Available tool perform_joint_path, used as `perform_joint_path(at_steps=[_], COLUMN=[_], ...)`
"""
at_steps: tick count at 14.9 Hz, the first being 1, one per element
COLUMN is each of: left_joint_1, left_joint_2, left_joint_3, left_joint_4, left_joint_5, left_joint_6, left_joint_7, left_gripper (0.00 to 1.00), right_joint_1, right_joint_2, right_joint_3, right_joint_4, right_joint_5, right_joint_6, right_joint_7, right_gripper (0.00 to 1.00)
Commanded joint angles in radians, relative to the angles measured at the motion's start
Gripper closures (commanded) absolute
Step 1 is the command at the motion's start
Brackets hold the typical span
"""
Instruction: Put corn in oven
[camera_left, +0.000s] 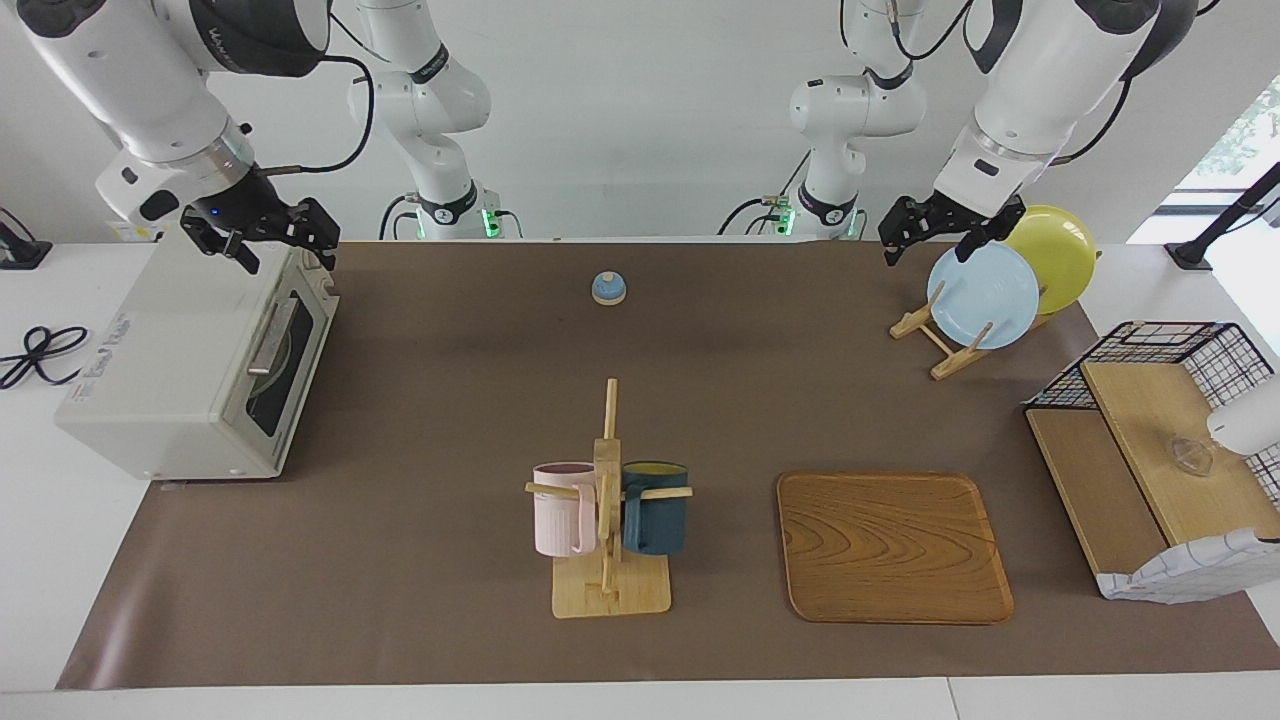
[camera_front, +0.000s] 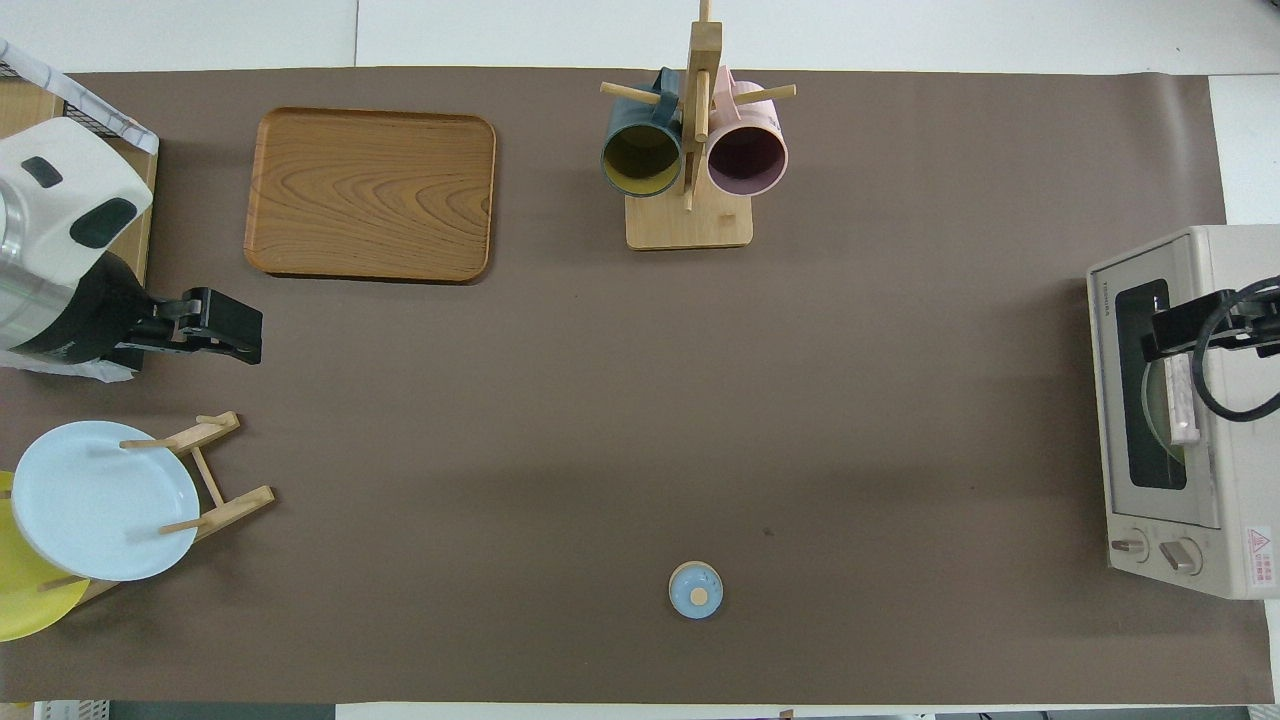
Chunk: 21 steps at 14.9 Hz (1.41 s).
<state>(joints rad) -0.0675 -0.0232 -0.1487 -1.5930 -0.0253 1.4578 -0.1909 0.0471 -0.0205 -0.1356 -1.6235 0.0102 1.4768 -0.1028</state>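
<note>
nearest the camera, the mug rack (camera_left: 609, 520) and wooden tray (camera_left: 893, 546) stand well apart from the oven (camera_left: 195, 365), whose door is shut at the right arm's end of the table; no corn shows. right gripper (camera_left: 262, 232) hangs over the oven's top, left gripper (camera_left: 940, 228) over the plate rack (camera_left: 985, 300); both are open.

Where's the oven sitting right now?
The oven sits at the right arm's end of the table, door shut and facing the mug rack, with the right gripper over it.
</note>
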Motion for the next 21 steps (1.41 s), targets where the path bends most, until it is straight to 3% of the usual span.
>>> perform_joint_path(at_steps=[1, 21], left_joint_1=[0.014, 0.012], left_joint_2=[-0.027, -0.027], left_joint_3=[-0.005, -0.005], left_joint_4=[-0.031, -0.031], left_joint_5=[-0.013, -0.013], left_joint_6=[0.015, 0.015], left_joint_7=[0.007, 0.007], left_gripper=[0.00, 0.00], right_joint_1=[-0.004, 0.003], right_joint_2=[0.005, 0.011], right_joint_3=[-0.001, 0.002], right_joint_4=[0.014, 0.028], right_joint_5=[-0.004, 0.007], right_joint_6=[0.026, 0.053], right_joint_7=[0.015, 0.015], right_gripper=[0.00, 0.00])
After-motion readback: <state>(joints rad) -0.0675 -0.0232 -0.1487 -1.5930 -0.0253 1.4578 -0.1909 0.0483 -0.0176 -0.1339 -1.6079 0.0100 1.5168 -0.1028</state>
